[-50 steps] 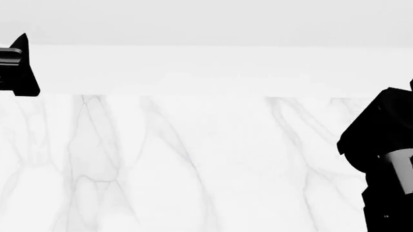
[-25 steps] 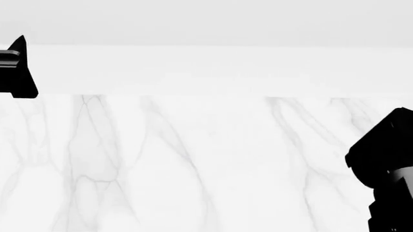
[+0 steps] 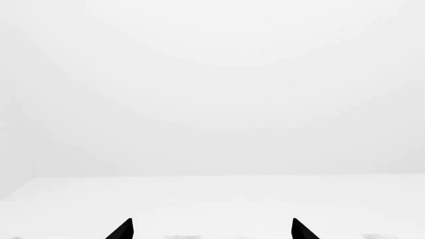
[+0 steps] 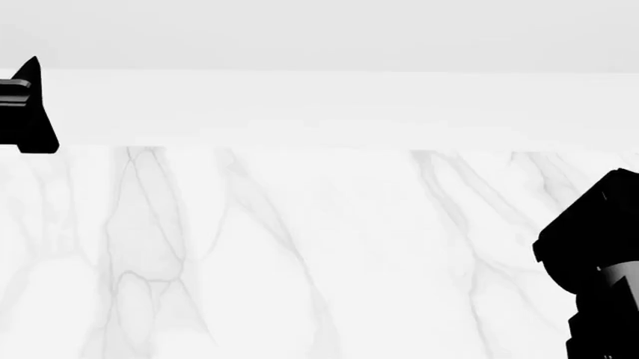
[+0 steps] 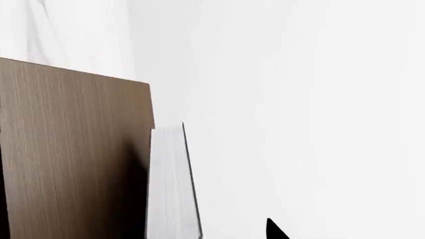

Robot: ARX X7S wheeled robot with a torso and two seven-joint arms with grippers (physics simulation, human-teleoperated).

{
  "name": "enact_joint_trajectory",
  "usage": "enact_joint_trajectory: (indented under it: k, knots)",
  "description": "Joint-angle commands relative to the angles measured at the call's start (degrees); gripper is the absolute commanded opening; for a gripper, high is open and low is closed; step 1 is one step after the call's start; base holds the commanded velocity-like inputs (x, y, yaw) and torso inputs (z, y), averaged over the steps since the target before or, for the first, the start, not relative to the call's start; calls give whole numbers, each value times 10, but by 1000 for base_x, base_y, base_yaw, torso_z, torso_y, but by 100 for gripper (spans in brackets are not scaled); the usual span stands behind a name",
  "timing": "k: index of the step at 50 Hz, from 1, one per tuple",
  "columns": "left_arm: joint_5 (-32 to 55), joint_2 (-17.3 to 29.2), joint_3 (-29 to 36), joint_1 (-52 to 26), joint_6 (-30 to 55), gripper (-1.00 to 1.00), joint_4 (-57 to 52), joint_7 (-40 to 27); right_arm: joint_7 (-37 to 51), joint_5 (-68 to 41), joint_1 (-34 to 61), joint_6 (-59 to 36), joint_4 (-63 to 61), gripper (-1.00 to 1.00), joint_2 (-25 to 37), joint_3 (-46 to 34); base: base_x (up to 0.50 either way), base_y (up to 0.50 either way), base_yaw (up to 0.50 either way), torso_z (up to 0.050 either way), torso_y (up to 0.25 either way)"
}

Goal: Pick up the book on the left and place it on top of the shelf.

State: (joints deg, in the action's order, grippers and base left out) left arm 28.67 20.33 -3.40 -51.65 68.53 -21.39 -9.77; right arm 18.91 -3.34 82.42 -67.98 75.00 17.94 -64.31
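Head view: the white, grey-veined marble desk (image 4: 299,254) fills my field, with a plain pale wall behind it. At nine o'clock, cut by the frame edge, I see a black part of the left arm (image 4: 25,112). At four o'clock stands the dark bulk of the right arm (image 4: 599,262). Neither pincer's tips appear in this view, and no book or shelf appears in it.

Left wrist view: the two black fingertips of the left pincer (image 3: 211,230) show as small points, set well apart, with nothing between them. Beyond them I see only pale surface and wall.

Right wrist view: the shelf (image 5: 73,154) appears as a dark brown wood-grain board. Just beside its edge stands the book (image 5: 171,189), seen edge-on: white page edges with a thin dark cover line along one side. I cannot tell whether book and board touch. One black fingertip of the right pincer (image 5: 275,230) shows at the frame border, near the book but clear of it, on the cover side and away from the shelf. With only that tip in sight, I cannot tell how its jaws stand.
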Motion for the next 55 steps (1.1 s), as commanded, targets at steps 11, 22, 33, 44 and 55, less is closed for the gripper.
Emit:
enact_joint_trajectory:
  k: [11, 22, 33, 44, 55]
  knots:
    - [2, 1, 4, 2, -7, 100, 7, -2, 15, 34, -2, 25, 0, 100, -12, -27, 0, 0, 0, 0, 0]
    - [3, 2, 7, 3, -10, 100, 8, -3, -23, 35, 13, 100, 0, 100, -47, -34, 0, 0, 0, 0, 0]
    - [4, 2, 8, 6, -14, 100, 11, -4, -23, 35, 20, 129, 0, 100, -62, -49, 0, 0, 0, 0, 0]
    - [5, 2, 11, 6, -17, 100, 14, -5, -65, -3, 33, 234, 0, 100, -77, 70, 0, 0, 0, 0, 0]
    - [7, 2, 15, 6, -21, 100, 17, -5, -154, -23, 18, 346, 0, 100, -88, 257, 0, 0, 0, 0, 0]
